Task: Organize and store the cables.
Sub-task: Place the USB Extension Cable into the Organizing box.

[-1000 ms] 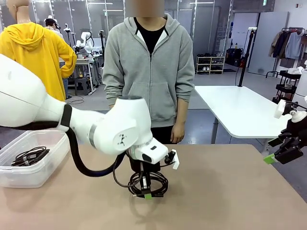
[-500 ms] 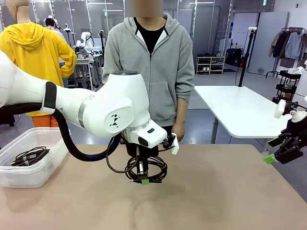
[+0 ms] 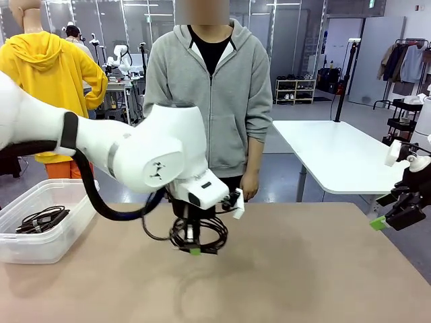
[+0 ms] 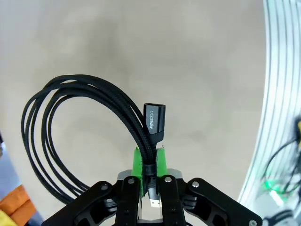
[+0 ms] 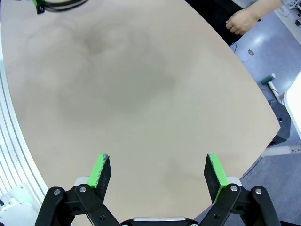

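Your left claw (image 3: 194, 249) is clamped on the cable coil (image 3: 199, 233), hanging mid-frame above the desk (image 3: 303, 269); the bin (image 3: 42, 225) sits far left, so carry leftward; right claw (image 5: 157, 175) gapes empty.

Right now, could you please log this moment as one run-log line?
left gripper: shut on cable coil, lifted above table | right gripper: open, idle | bin: holds stored cables

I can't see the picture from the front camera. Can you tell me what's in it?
A white robot arm's left gripper is shut on a coiled black cable, holding it just above a tan table. A clear plastic bin at the table's left edge holds more black cables. A person in a grey hoodie stands across the table, and the open right gripper waits at the right edge.
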Action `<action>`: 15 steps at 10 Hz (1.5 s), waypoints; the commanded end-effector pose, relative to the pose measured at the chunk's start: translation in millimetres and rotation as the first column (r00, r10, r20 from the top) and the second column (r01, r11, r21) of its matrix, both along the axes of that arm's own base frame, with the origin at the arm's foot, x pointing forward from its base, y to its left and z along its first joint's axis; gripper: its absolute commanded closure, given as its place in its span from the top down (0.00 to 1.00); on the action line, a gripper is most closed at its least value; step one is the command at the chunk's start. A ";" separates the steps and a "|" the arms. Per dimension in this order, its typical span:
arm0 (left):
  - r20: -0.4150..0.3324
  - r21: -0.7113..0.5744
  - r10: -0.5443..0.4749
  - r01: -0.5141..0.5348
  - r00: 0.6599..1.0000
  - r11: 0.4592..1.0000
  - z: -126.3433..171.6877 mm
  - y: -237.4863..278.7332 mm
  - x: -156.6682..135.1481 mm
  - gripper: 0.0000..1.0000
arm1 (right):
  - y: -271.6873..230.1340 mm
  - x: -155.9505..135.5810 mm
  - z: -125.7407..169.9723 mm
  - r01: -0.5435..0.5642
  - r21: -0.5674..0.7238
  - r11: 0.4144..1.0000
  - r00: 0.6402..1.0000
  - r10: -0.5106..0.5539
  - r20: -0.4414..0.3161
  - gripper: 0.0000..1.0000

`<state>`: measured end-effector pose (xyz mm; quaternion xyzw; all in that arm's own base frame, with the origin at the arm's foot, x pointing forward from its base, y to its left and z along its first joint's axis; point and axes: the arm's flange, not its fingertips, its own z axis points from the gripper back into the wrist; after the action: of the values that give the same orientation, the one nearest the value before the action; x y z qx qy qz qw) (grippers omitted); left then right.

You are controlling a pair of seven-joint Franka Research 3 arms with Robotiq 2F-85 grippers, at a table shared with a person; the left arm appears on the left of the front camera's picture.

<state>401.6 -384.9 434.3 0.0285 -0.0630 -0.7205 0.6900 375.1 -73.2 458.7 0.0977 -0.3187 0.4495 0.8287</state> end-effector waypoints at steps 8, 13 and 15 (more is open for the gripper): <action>0.217 -0.027 -0.093 0.101 0.972 0.995 97.7 291.1 -27.2 0.13 | 2.2 1.5 0.9 0.020 0.015 1.000 1.000 -0.020 -0.006 1.00; 0.230 0.018 -0.144 0.144 0.962 0.989 103.4 421.2 11.4 0.13 | 2.2 1.5 0.9 0.020 0.015 1.000 1.000 -0.020 -0.006 1.00; 0.219 -0.022 -0.099 0.106 0.971 0.994 97.7 451.5 40.3 0.13 | 2.2 1.5 0.9 0.020 0.015 1.000 1.000 -0.020 -0.006 1.00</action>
<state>418.2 61.8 528.6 0.0975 -0.1437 -0.7499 0.6384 375.0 -73.3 458.9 0.0973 -0.3188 0.4491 0.8289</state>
